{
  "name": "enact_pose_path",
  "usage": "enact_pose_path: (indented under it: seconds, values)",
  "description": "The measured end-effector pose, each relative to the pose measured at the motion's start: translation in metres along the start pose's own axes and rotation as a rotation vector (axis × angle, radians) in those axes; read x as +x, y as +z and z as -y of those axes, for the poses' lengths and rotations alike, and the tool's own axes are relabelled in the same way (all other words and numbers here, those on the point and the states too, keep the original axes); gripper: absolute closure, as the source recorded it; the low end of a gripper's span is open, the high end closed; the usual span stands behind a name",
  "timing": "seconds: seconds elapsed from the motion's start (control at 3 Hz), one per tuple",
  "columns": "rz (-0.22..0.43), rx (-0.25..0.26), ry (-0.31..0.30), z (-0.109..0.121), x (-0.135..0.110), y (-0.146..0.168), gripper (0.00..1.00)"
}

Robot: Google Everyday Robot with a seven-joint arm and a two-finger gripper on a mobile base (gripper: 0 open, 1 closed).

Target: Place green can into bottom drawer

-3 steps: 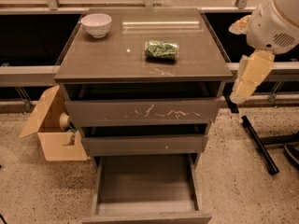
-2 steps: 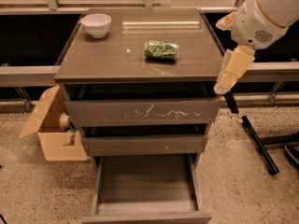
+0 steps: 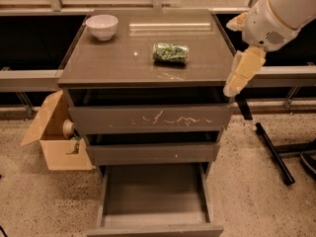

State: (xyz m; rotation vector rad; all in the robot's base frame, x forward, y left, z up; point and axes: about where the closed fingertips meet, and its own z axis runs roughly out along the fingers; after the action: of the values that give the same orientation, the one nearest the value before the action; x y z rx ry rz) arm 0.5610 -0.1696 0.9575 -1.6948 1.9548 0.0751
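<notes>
Mottled green can (image 3: 171,53) lies sideways on the glossy cabinet top (image 3: 118,58); white bowl (image 3: 102,26) at back-left corner. Cream gripper (image 3: 243,73) beside right edge, grip unreadable. Open bottom drawer (image 3: 153,194).

One high camera faces the cabinet (image 3: 123,58) front-on and looks down from fairly near, framing its top through to the open bottom drawer (image 3: 153,194), cut by the lower edge; the gripper (image 3: 234,86) hangs beside the cabinet's right front corner.
</notes>
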Motion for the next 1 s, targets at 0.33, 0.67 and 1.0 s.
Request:
enact_pose_path:
  seconds: [0.33,0.67,1.0]
  values:
    - [0.066,0.009,-0.008,0.052,-0.01,0.044,0.0]
    - [0.099,0.014,-0.014,0.084,-0.021,0.072,0.0]
    - [0.133,0.021,-0.011,0.111,-0.033,0.102,0.0]
